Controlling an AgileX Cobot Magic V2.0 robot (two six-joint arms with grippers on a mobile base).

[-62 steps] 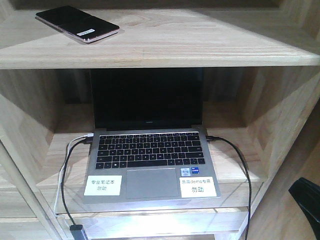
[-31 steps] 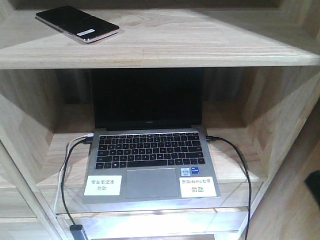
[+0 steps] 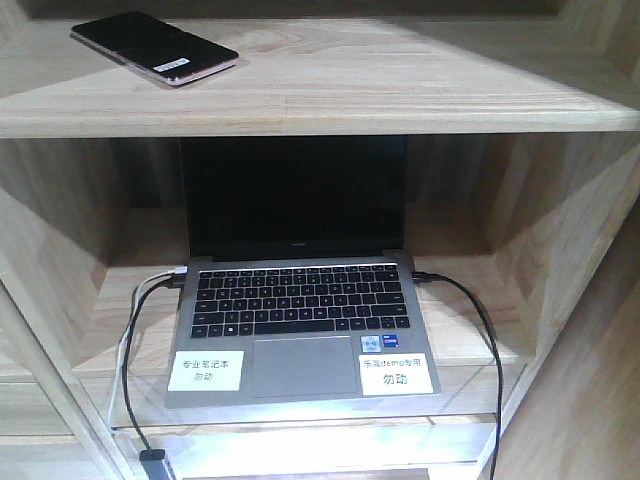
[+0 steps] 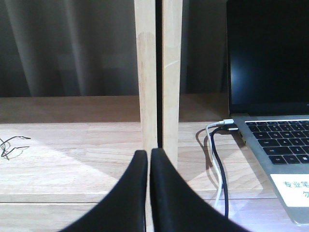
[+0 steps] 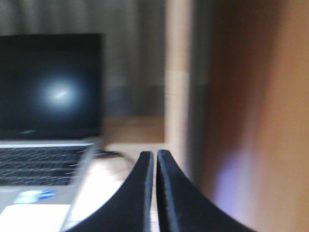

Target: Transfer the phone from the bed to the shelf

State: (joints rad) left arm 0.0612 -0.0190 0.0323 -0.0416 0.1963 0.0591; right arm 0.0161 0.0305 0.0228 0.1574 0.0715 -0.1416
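I see the phone (image 3: 155, 48) lying flat on the shelf (image 3: 400, 85); my left gripper (image 4: 148, 157) and right gripper (image 5: 155, 158) are pinched together, empty.

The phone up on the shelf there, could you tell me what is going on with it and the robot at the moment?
Nothing is handling the phone right now. It lies flat on the upper shelf, near its left end, above the open laptop on the board below. The left gripper and the right gripper are both shut and empty, low down at the laptop's level, one to each side of it. The placing looks done.
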